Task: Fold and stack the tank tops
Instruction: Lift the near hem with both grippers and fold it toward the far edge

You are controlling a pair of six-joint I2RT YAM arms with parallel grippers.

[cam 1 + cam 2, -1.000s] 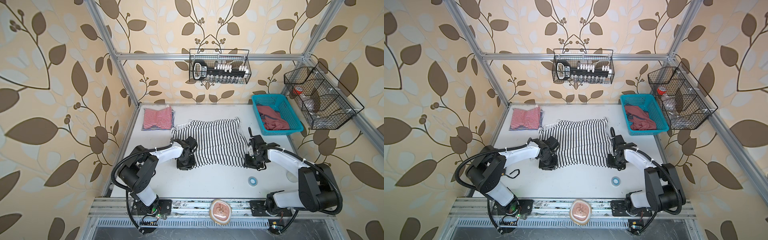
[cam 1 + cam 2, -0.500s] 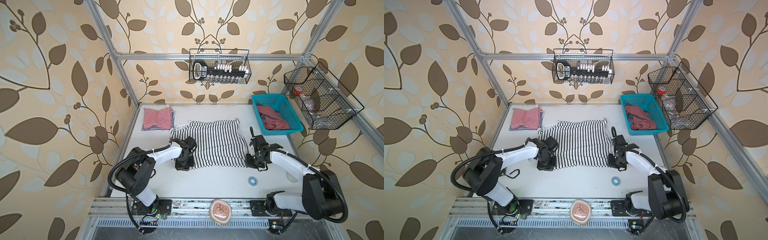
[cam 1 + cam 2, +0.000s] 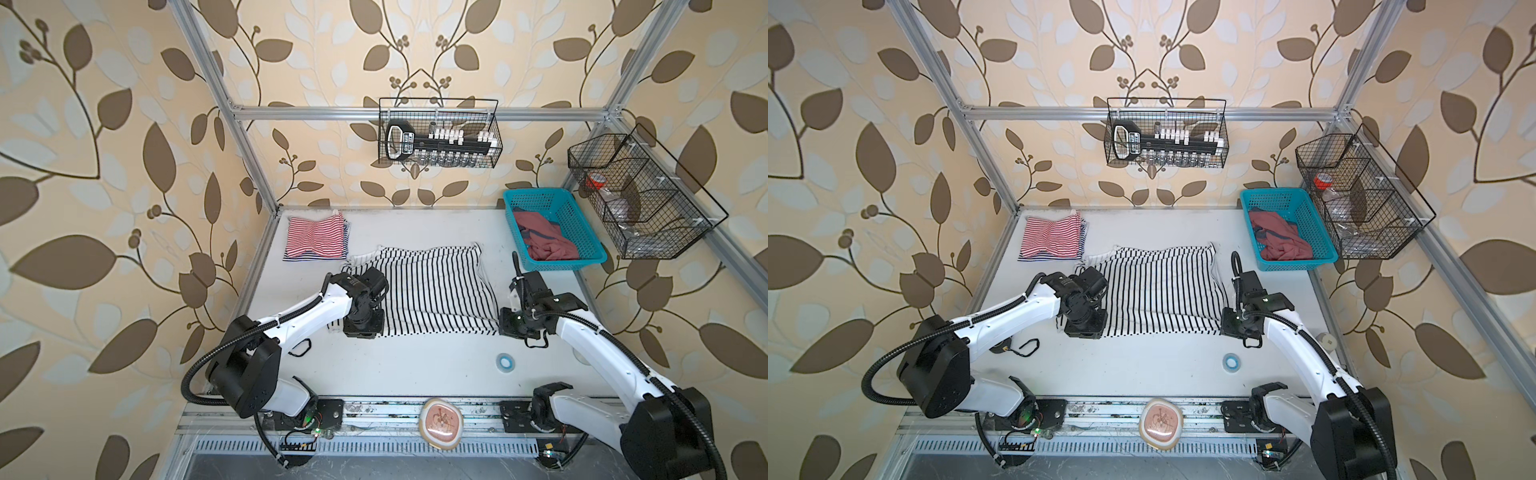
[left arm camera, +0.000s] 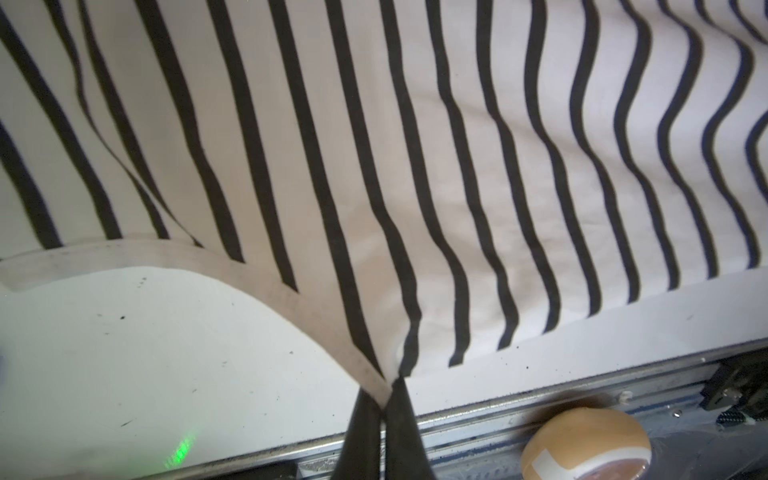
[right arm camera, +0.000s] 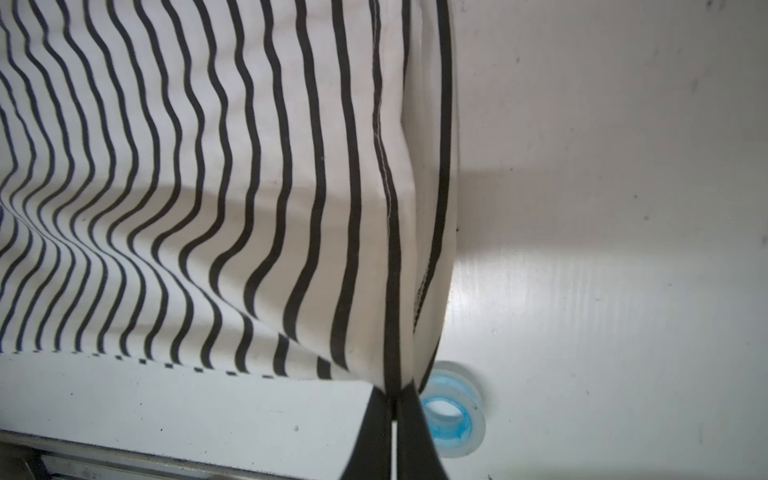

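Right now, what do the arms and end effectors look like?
The left arm and right arm match: white link shells, black joint housings and a bulky black motor block at the shoulder. Black corrugated conduit loops along each. The left end effector and right end effector have slim, black, tapered fingers. No markings are readable.

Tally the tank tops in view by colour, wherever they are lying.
red-and-white striped tank top, folded at the back left: 1
black-and-white striped tank top, spread mid-table: 1
dusty red tank top, crumpled in the blue basket: 1
navy-and-white striped tank top, folded under the red-and-white one: 1
Total: 4
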